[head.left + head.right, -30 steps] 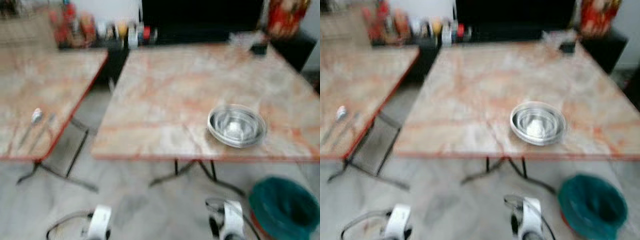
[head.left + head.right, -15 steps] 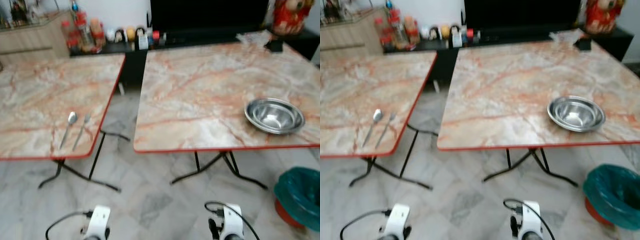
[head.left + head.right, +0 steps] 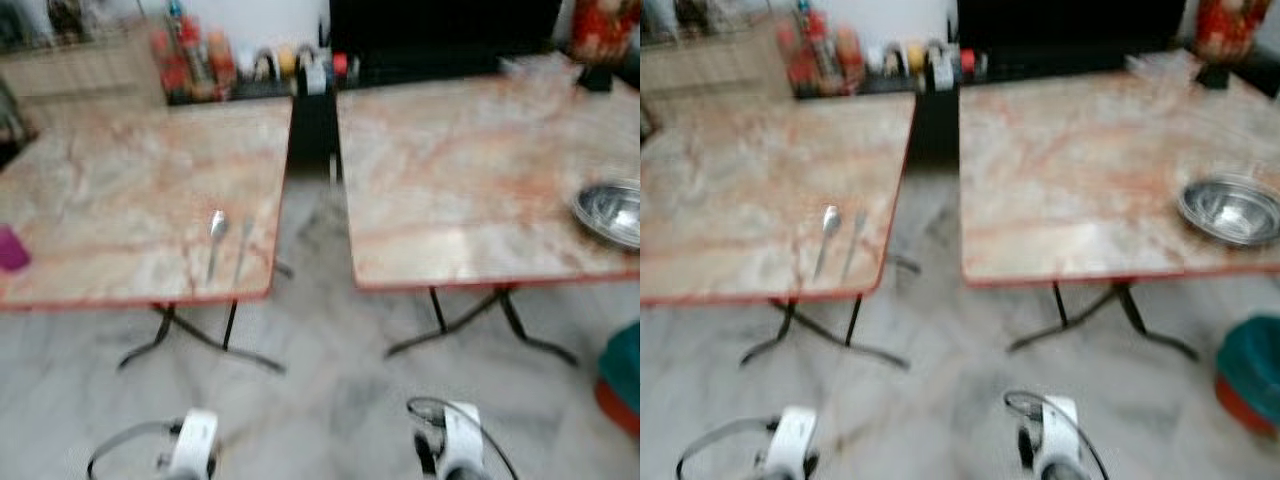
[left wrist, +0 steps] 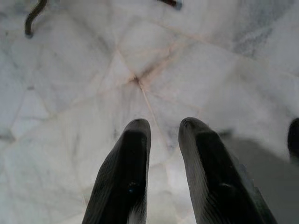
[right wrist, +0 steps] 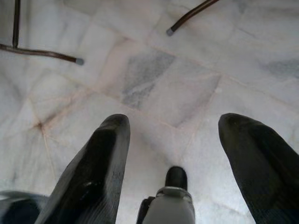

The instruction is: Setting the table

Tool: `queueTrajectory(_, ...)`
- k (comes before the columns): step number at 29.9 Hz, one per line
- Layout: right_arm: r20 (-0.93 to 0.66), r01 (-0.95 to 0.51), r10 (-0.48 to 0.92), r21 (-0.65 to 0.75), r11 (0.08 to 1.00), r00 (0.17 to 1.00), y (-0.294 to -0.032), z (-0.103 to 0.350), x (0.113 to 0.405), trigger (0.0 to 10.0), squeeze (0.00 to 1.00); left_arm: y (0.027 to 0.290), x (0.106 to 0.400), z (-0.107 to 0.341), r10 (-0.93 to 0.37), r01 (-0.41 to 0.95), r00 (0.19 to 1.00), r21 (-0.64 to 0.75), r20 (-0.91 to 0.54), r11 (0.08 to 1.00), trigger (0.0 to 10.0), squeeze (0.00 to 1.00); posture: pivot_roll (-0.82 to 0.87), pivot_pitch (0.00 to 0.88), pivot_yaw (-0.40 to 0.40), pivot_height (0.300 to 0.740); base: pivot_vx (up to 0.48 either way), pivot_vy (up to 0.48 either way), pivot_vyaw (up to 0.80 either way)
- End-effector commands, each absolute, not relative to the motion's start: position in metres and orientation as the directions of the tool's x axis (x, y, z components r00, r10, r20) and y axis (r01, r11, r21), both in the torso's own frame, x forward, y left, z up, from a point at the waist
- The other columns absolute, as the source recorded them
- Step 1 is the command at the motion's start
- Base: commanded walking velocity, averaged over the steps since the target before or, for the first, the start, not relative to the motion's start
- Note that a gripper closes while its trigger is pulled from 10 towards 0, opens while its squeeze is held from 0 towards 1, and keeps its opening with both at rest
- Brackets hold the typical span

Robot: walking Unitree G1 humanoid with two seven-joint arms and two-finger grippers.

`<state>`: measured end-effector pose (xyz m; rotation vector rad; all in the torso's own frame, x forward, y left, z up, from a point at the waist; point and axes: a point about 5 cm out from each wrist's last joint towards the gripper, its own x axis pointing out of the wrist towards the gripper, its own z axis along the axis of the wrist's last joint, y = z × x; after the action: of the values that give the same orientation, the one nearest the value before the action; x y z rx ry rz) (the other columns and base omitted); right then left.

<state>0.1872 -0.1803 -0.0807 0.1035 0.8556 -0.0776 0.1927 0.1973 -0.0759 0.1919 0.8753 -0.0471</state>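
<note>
A spoon and a fork lie side by side near the front right corner of the left marble table. A steel bowl sits empty near the front right of the right marble table. Both arms hang low over the marble floor, in front of the gap between the tables. My left gripper points down at the floor tiles, partly open, with nothing in it. My right gripper is open wide over the tiles and empty. The head views are blurred.
A pink object sits on the left table's left part. A green bin stands on the floor at the right. Bottles and jars line a dark shelf behind the tables. Folding table legs rest on the floor nearby.
The camera has turned left, so the whole picture has slid right. The bowl now sits at the right edge and the pink object has come into view.
</note>
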Motion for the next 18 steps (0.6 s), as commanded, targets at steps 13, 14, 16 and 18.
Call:
queueTrajectory(13,-0.749,0.104,-0.003,0.088,0.991,0.662,-0.171,-0.0791,0.1921,10.0,0.0,0.2092,0.1889,-0.0763,0.076,0.102,0.625,0.178,-0.777,0.979,10.0,0.0,-0.01,0.0,0.041,0.727,0.0,0.48,0.0)
queueTrajectory(14,-0.749,0.105,-0.004,0.088,0.991,0.662,-0.171,-0.0791,0.1921,10.0,0.0,0.2092,0.1886,-0.0764,0.076,0.102,0.624,0.178,-0.778,0.979,10.0,0.0,-0.01,0.0,0.041,0.727,0.0,0.48,0.0)
queueTrajectory(16,-0.75,0.104,-0.003,0.088,0.991,0.662,-0.1708,-0.0792,0.192,10.0,0.0,0.2094,0.188,-0.0767,0.077,0.104,0.623,0.18,-0.779,0.978,10.0,0.0,0.0,0.0,0.039,0.727,0.0,0.48,0.0)
queueTrajectory(18,-0.75,0.101,-0.001,0.088,0.991,0.662,-0.1707,-0.0791,0.1922,10.0,0.0,0.2094,0.1877,-0.0768,0.079,0.112,0.621,0.188,-0.78,0.976,10.0,0.0,-0.01,0.0,0.041,0.727,0.0,0.127,0.0)
